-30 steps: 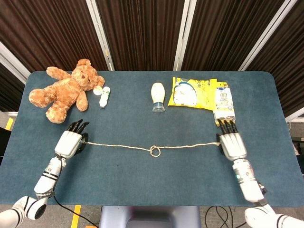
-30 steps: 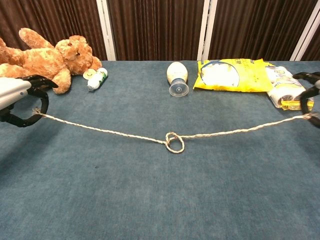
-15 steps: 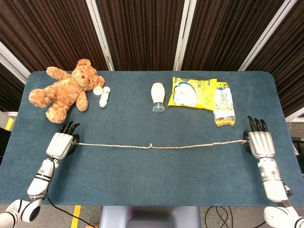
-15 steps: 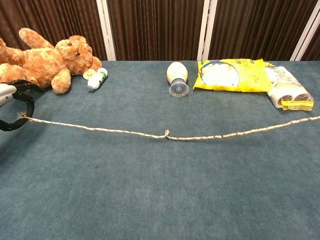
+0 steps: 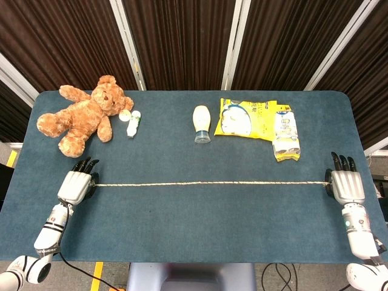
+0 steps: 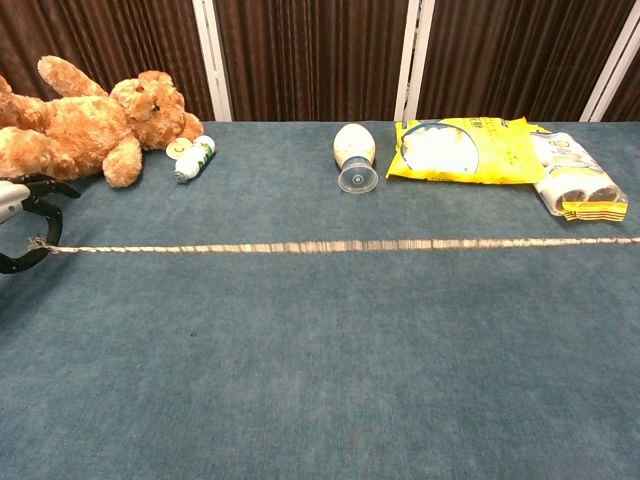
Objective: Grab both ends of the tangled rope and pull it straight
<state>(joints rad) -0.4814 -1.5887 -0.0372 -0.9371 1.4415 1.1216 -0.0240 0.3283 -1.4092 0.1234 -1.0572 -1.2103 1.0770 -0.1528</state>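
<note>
A thin tan rope point(image 5: 206, 183) runs in one straight taut line across the blue table, with no knot showing; it is the same rope point(image 6: 340, 245) that spans the chest view. My left hand point(image 5: 76, 183) grips its left end near the table's left edge, and its dark fingers point(image 6: 22, 225) pinch the rope at the frame's left border. My right hand point(image 5: 344, 183) holds the right end near the right edge. The chest view cuts off the right hand.
A brown teddy bear point(image 5: 83, 115) lies at the back left beside a small white-green bottle point(image 5: 133, 123). A white bottle point(image 5: 202, 123) lies at the back centre. A yellow snack bag point(image 5: 247, 119) and a wrapped pack point(image 5: 285, 136) sit at the back right.
Both hands moved outward, left to the left and right to the right. The loop in the rope's middle shrank and vanished, and the sagging rope became straight and taut.
</note>
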